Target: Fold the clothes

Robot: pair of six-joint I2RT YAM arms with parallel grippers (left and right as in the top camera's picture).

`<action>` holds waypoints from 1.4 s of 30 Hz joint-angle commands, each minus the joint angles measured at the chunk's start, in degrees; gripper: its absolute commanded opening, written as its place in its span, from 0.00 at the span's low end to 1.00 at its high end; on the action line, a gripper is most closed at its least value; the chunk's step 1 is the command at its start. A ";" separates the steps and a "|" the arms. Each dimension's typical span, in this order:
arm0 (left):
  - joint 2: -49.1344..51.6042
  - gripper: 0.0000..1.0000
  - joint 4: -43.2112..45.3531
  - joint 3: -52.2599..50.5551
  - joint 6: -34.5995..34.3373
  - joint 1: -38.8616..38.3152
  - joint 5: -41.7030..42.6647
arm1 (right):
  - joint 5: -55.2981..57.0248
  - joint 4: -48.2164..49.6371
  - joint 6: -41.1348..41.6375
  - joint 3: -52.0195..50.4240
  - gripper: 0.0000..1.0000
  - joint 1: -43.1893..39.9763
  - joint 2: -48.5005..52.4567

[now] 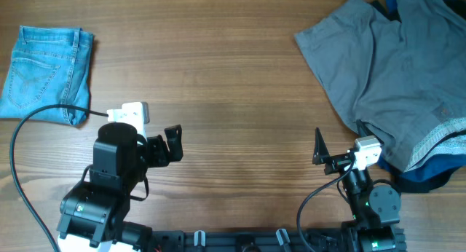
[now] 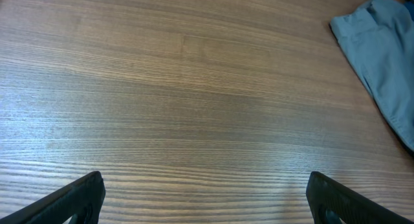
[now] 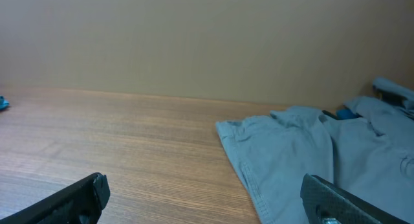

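Observation:
The light-blue denim jeans (image 1: pixel 45 73) lie folded into a compact bundle at the far left of the table, a stitched back pocket facing up. A large grey garment (image 1: pixel 386 73) lies crumpled at the far right; it also shows in the right wrist view (image 3: pixel 304 153) and in the left wrist view (image 2: pixel 388 56). A dark-blue garment (image 1: pixel 429 175) pokes out from under it at the right edge. My left gripper (image 1: pixel 171 144) is open and empty over bare wood near the front. My right gripper (image 1: pixel 320 154) is open and empty just left of the grey garment.
The wooden table (image 1: pixel 233 84) spans the view. A black cable (image 1: pixel 29 121) loops from the left arm past the jeans' near edge. A plain tan wall (image 3: pixel 194 36) stands behind the table in the right wrist view.

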 commanded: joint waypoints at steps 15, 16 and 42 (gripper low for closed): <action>-0.37 1.00 0.13 -0.24 -0.68 0.04 -0.96 | 0.15 0.13 -0.94 -0.07 1.00 0.31 -0.52; -0.76 1.00 0.09 -0.24 -0.68 0.63 -0.96 | 0.15 0.15 -0.92 -0.07 1.00 0.31 -0.52; -41.24 1.00 40.37 -43.95 8.04 13.40 2.10 | 0.15 0.13 -0.92 -0.07 1.00 0.31 -0.52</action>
